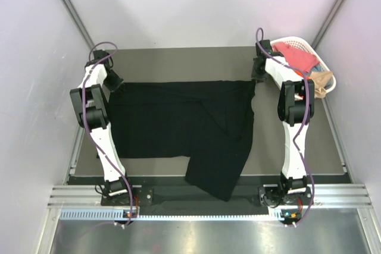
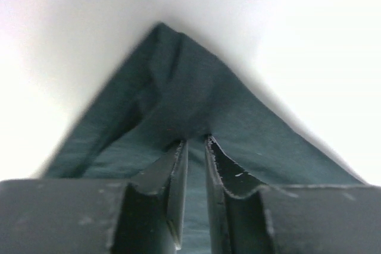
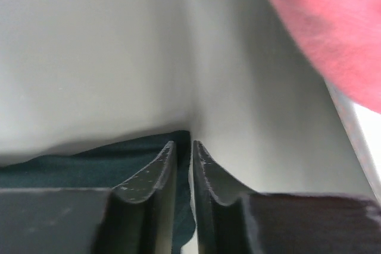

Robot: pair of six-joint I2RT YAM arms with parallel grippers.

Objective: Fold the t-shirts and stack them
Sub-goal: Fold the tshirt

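A large black t-shirt (image 1: 178,123) lies spread across the table, one part hanging over the near edge. My left gripper (image 1: 114,81) is shut on the shirt's far left corner; in the left wrist view the dark cloth (image 2: 172,99) is pinched between the fingers (image 2: 175,171). My right gripper (image 1: 258,71) is shut on the far right corner; in the right wrist view the cloth edge (image 3: 89,162) runs between the fingers (image 3: 205,168). Pink, orange and beige shirts (image 1: 297,57) lie in the basket. The pink cloth (image 3: 321,28) shows in the right wrist view.
A white slatted basket (image 1: 328,82) stands at the far right corner of the dark table (image 1: 178,63). White walls enclose the table at left, right and back. A metal rail (image 1: 208,197) runs along the near edge by the arm bases.
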